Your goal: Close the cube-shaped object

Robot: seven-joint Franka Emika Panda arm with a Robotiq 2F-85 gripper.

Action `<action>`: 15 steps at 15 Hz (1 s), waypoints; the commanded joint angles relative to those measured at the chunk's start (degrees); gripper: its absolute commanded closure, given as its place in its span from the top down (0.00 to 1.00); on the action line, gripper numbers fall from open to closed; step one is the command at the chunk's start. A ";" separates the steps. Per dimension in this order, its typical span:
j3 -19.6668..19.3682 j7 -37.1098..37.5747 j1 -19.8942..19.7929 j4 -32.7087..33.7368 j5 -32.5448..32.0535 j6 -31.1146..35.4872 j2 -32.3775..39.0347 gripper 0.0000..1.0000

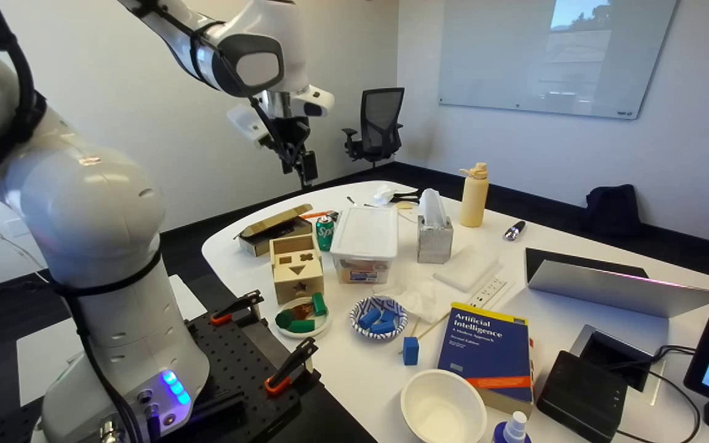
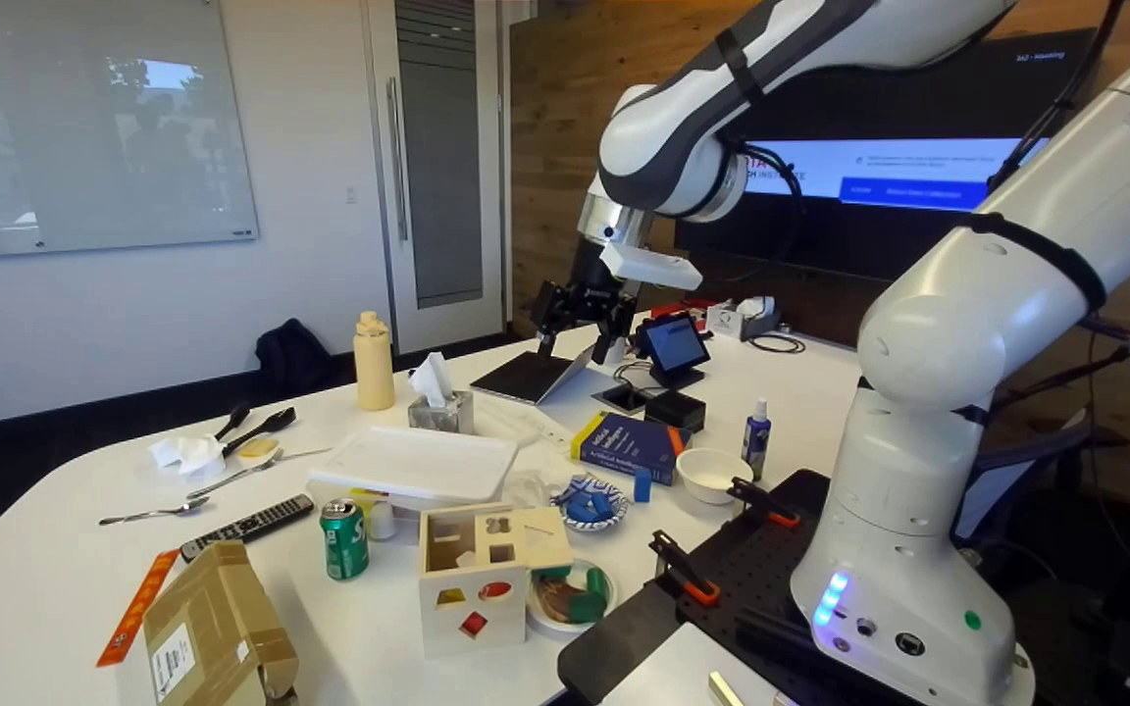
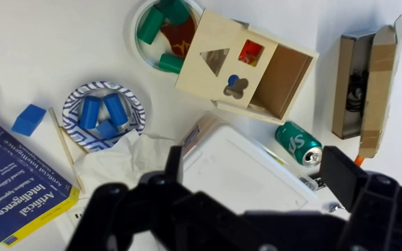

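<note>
Currently, the step in hand appears to be the approach, with the closing not yet done. The wooden box (image 2: 501, 623) stands on the table (image 3: 47, 45) just beside the round dish (image 3: 134, 38); its lid (image 3: 230, 64) projects past the wall on the dish side, leaving the far end uncovered. The gripper (image 3: 253, 157) hangs above the table, clear of the box, its fingers (image 3: 342, 177) wide apart and holding nothing. The next move calls for lowering the gripper to the projecting edge and pushing the lid toward the uncovered end (bringing the fingers together first would likely give a firmer pushing face). Note the limits of view: guide grooves cannot be made out, so a sliding fit is inferred; a red patch (image 3: 251, 51) and a blue one show through the cut-outs, source unidentified; in the wrist view, the gripper body masks part of the white container (image 3: 236, 170)
</note>
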 commanded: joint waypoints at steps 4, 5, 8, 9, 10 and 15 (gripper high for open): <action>-0.58 0.10 -1.87 0.17 -2.40 19.50 21.04 1.00; -0.81 0.00 -1.68 0.21 -2.31 21.62 24.02 1.00; -1.02 0.82 -2.35 0.54 -3.98 26.52 32.67 1.00; -1.18 1.82 -2.92 0.70 -5.91 28.21 35.46 1.00; -1.62 2.36 -3.14 0.84 -7.38 29.61 37.83 1.00; -5.25 4.50 -1.25 1.59 -10.71 35.43 48.06 1.00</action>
